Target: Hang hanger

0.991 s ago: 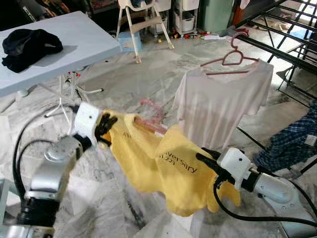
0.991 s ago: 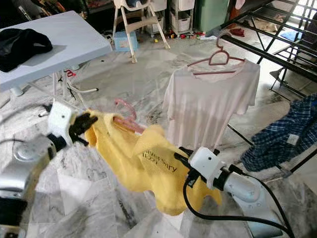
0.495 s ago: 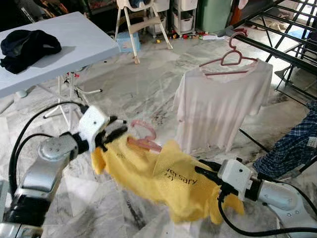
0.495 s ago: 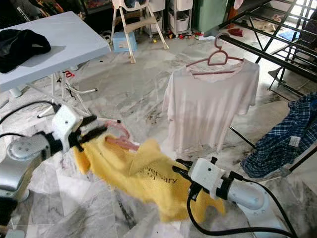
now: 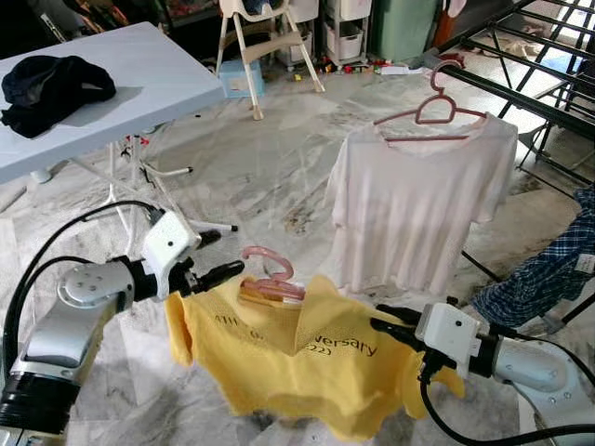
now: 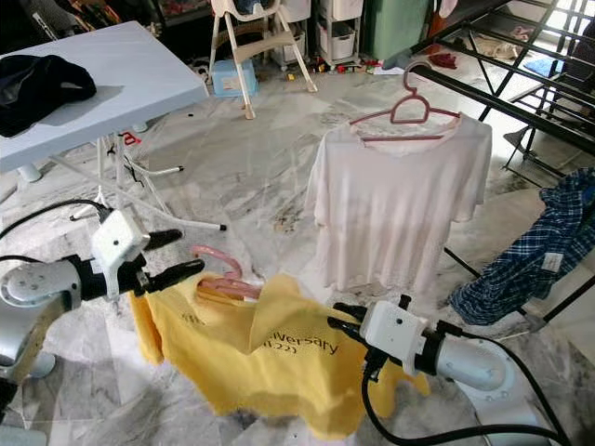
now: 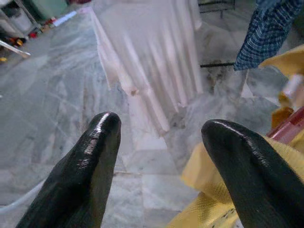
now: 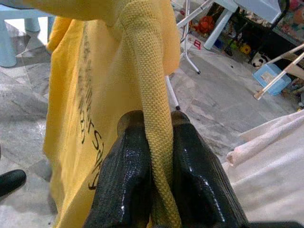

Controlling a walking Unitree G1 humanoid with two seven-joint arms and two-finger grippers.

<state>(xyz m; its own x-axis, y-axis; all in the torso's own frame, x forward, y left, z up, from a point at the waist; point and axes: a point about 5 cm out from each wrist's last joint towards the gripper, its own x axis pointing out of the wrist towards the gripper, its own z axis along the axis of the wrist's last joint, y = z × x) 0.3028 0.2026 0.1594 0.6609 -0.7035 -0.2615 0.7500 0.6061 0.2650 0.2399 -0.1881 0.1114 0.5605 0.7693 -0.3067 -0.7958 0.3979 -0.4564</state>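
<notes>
A yellow T-shirt (image 5: 288,358) with dark lettering hangs on a pink hanger (image 5: 268,279) low over the marble floor. My left gripper (image 5: 216,254) is open at the shirt's left shoulder; its lower finger lies along the hanger's end, while the upper finger points free. In the left wrist view the fingertips (image 7: 102,137) stand wide apart, yellow cloth and a strip of red hanger beside one of them. My right gripper (image 5: 390,325) is shut on the shirt's right sleeve edge, and the right wrist view shows the fingers (image 8: 128,156) pinching a rolled yellow hem.
A white T-shirt (image 5: 418,204) hangs on another pink hanger (image 5: 432,110) from the black rack rail (image 5: 530,93) at the right. A plaid cloth (image 5: 548,269) drapes lower on the rack. The blue table (image 5: 139,84) with a black garment (image 5: 51,88) stands at the left.
The left gripper has shifted a little and its fingers have spread open. The yellow shirt has dropped and now hangs spread out flat between the two grippers. The right gripper stays shut on the sleeve.
</notes>
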